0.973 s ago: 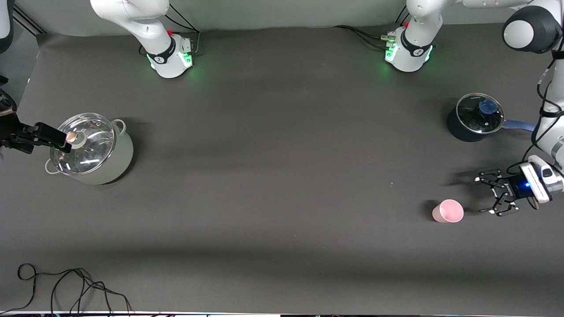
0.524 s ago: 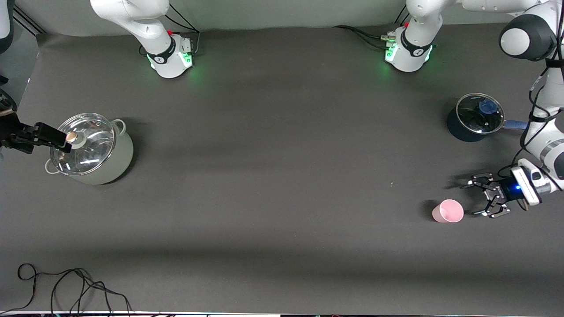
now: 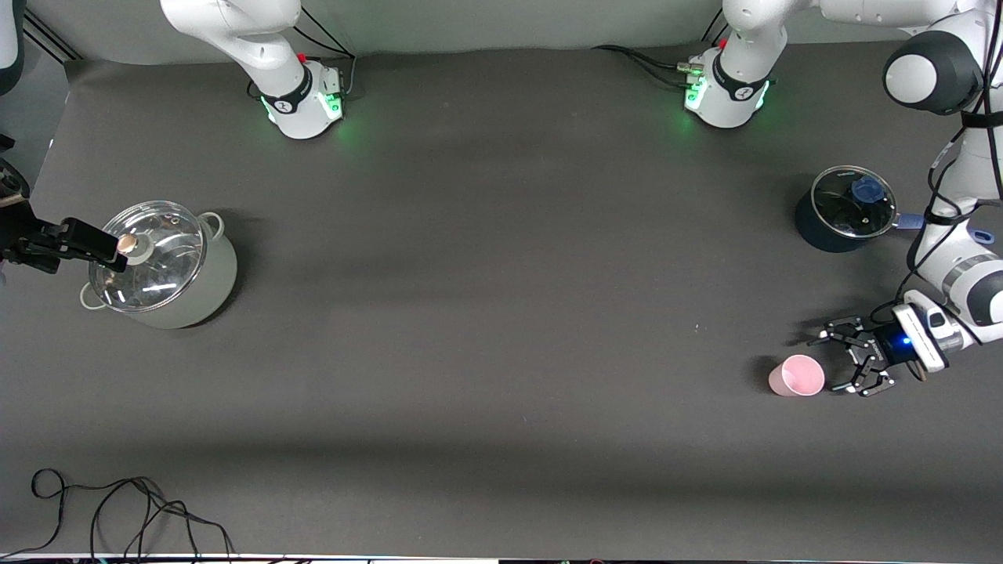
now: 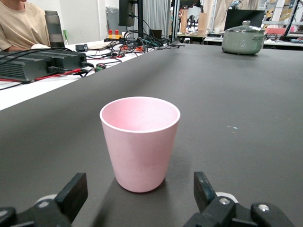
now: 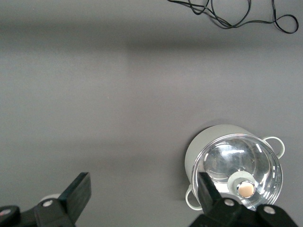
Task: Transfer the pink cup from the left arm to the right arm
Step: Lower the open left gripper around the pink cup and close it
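Cup [image 3: 796,375] upright on the surface at the left arm's end, rim up, nothing holding it. My left gripper [image 3: 840,363] sits low just beside it, fingers [image 4: 71,195] spread wide and aimed sideways at the cup wall, with the cup straight ahead between them. Right gripper [image 3: 94,244] waits over the grey pot [image 3: 161,264], fingers apart, well apart from the cup. Left is clearly nearer.

White jointed arms [image 3: 952,258], dark joint caps, green-lit bases [image 3: 725,94], black cables.
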### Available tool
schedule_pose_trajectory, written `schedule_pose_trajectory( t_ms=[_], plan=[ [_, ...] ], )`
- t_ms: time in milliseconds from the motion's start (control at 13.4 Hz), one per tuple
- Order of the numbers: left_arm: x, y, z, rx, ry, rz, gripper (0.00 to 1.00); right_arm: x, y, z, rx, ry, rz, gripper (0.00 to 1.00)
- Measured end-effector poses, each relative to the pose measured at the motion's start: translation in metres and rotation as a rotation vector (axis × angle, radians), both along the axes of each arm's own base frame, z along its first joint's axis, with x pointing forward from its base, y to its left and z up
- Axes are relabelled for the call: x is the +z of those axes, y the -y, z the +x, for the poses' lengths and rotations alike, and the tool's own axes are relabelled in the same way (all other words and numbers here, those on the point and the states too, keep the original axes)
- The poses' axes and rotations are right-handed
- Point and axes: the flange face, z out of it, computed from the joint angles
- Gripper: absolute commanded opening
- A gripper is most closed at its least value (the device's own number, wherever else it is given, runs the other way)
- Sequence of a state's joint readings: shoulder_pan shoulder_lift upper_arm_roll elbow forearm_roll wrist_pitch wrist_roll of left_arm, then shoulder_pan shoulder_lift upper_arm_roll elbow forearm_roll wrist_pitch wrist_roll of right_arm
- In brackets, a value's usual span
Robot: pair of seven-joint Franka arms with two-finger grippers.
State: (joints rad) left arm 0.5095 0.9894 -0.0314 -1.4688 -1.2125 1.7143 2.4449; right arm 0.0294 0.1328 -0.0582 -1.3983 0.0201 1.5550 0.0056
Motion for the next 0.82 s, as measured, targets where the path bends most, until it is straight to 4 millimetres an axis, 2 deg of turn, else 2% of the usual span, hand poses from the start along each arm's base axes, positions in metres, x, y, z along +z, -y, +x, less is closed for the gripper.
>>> schedule_pose_trajectory(
  t_ms=[824],
  plan=[
    [-0.014,0.036,0.013,0.024,0.017,0.002,1.0,0.0,0.0,0.0,0.0,0.0,0.0,1.0]
  ],
)
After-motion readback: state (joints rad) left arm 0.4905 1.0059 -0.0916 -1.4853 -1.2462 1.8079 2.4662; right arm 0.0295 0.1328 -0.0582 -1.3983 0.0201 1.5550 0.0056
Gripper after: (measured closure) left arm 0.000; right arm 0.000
